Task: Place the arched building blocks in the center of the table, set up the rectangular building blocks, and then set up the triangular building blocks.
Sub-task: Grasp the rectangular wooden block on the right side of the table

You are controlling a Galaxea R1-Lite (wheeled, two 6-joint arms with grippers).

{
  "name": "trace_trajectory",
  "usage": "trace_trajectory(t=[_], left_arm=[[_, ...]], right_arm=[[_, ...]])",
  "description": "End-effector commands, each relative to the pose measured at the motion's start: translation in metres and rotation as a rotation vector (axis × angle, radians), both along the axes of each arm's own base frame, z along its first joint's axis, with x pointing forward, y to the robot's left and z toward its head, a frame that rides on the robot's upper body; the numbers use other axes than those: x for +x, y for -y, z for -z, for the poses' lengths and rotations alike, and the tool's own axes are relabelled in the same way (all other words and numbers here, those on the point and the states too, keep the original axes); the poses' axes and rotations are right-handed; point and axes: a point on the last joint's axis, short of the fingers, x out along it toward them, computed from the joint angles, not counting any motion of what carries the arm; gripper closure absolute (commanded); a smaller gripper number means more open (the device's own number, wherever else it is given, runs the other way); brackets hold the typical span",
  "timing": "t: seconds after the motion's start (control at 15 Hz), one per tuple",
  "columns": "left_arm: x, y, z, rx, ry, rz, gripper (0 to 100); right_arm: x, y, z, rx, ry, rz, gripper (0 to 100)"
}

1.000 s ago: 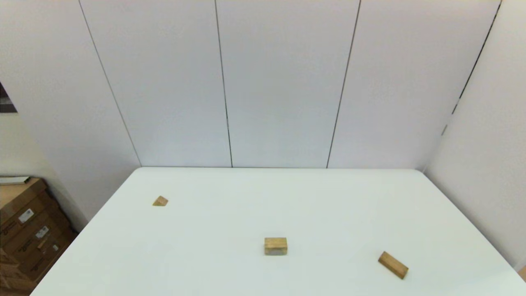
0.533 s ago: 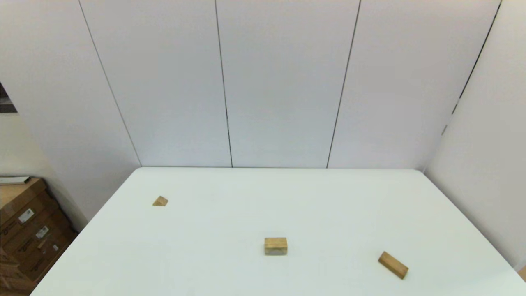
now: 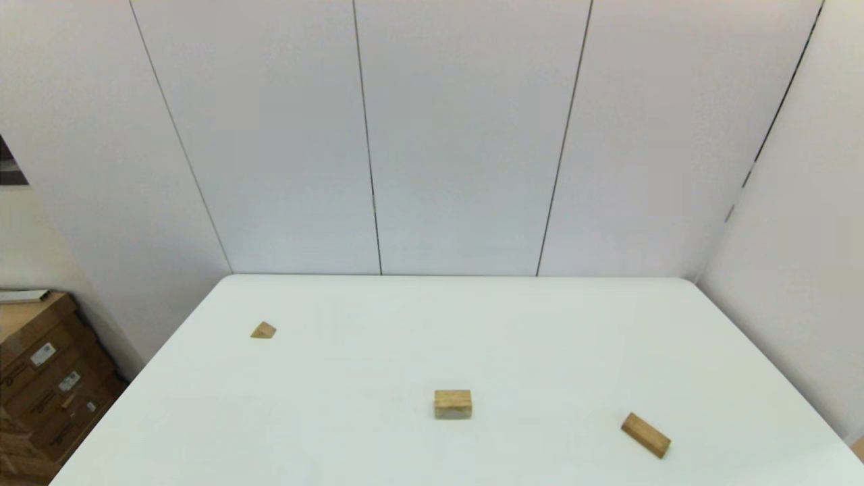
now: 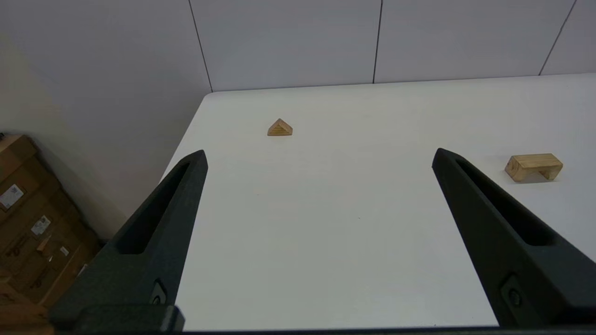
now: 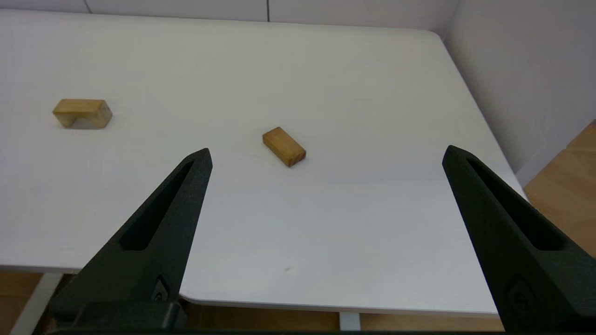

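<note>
The arched block (image 3: 453,403) (image 4: 533,166) (image 5: 82,113) rests near the middle of the white table (image 3: 432,324), hollow side down. The rectangular block (image 3: 646,435) (image 5: 284,146) lies flat and slanted at the near right. Far off at the left sits the small triangular block (image 3: 263,330) (image 4: 280,128). Neither arm shows in the head view. My left gripper (image 4: 319,156) hangs open over the table's near left, well short of the wedge. Back over the near right edge, my right gripper (image 5: 326,153) is open too, with the bar ahead between its fingers and nothing held.
Stacked cardboard boxes (image 3: 40,378) stand on the floor beyond the table's left edge. White wall panels (image 3: 466,135) rise right behind the far edge and along the right side. Wooden floor (image 5: 563,186) shows past the near right corner.
</note>
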Motion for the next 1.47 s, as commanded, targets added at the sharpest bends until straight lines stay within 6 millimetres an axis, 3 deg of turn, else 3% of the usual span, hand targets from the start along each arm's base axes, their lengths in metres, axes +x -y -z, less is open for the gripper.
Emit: trace_trajectory(t=[0.07, 0.13, 0.27, 0.4, 0.6, 0.8, 1.27, 1.47], left_arm=[[0.0, 0.0, 0.0, -0.001, -0.003, 0.0, 0], [0.0, 0.0, 0.0, -0.001, -0.001, 0.0, 0], [0.0, 0.0, 0.0, -0.001, -0.001, 0.0, 0], [0.0, 0.0, 0.0, -0.001, -0.003, 0.0, 0], [0.0, 0.0, 0.0, -0.001, -0.003, 0.0, 0], [0.0, 0.0, 0.0, -0.001, -0.001, 0.0, 0], [0.0, 0.0, 0.0, -0.001, -0.003, 0.0, 0], [0.0, 0.0, 0.0, -0.001, -0.003, 0.0, 0]], right_arm=[[0.03, 0.0, -0.048, 0.004, -0.188, -0.001, 0], [0.061, 0.0, -0.071, 0.048, -0.279, 0.016, 0], [0.129, 0.003, -0.083, 0.08, -0.463, 0.057, 0], [0.185, 0.007, -0.075, 0.065, -0.593, 0.082, 0], [0.233, 0.005, -0.045, -0.032, -0.786, -0.007, 0], [0.256, 0.003, -0.02, -0.097, -0.912, -0.065, 0], [0.251, -0.008, -0.012, -0.281, -0.979, -0.297, 0], [0.252, -0.024, -0.006, -0.306, -0.993, -0.384, 0]])
